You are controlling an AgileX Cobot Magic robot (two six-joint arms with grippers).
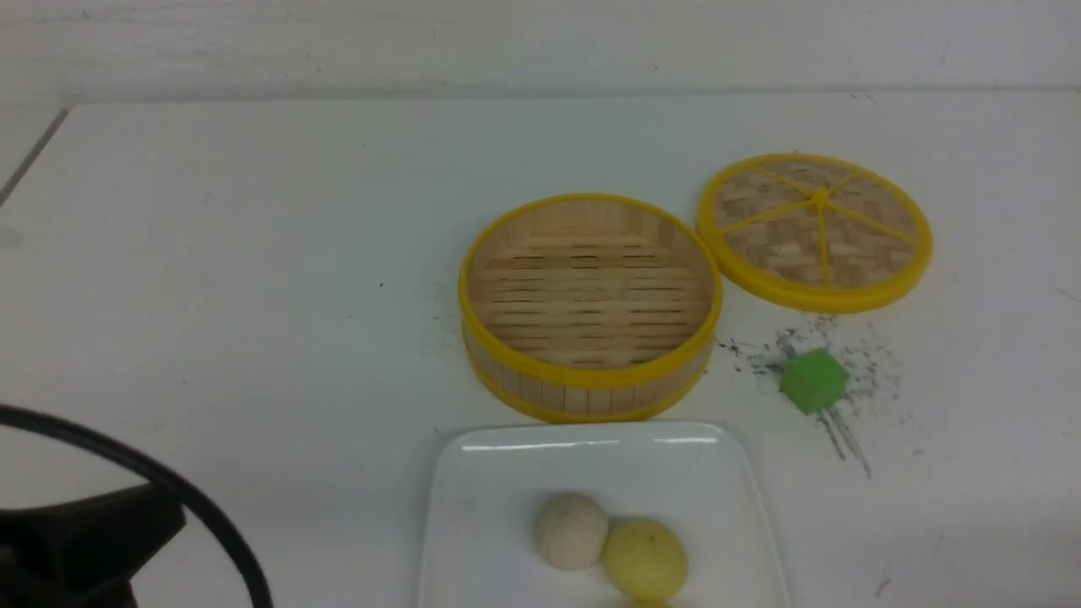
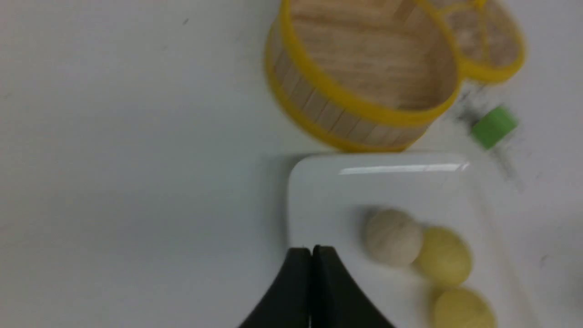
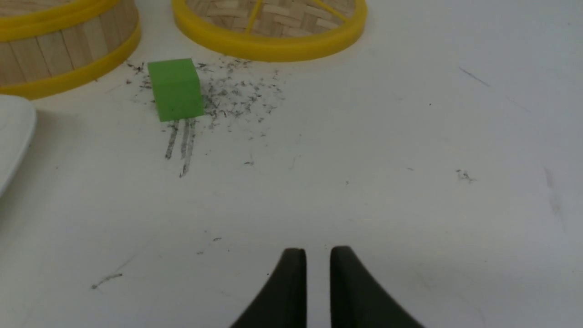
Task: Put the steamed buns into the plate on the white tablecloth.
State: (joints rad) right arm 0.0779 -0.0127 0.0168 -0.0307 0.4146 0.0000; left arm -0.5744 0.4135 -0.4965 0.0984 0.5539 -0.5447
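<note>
The white plate (image 1: 498, 490) lies on the white tablecloth (image 1: 253, 295) at the front centre. A cream bun (image 1: 572, 530) and a pale yellow bun (image 1: 645, 559) rest on it, touching. In the left wrist view the plate (image 2: 328, 191) holds the cream bun (image 2: 394, 237), the yellow bun (image 2: 444, 255) and a second yellow bun (image 2: 462, 310). My left gripper (image 2: 312, 248) is shut and empty, above bare cloth left of the plate. My right gripper (image 3: 318, 249) is empty and all but shut, with a narrow gap, over bare cloth away from the plate (image 3: 13, 132).
An empty yellow-rimmed bamboo steamer (image 1: 589, 304) stands just behind the plate. Its woven lid (image 1: 815, 230) lies to the right. A green cube (image 1: 813, 381) sits on dark scribble marks right of the steamer. Part of my left arm and its cable (image 1: 76, 532) fill the front left corner.
</note>
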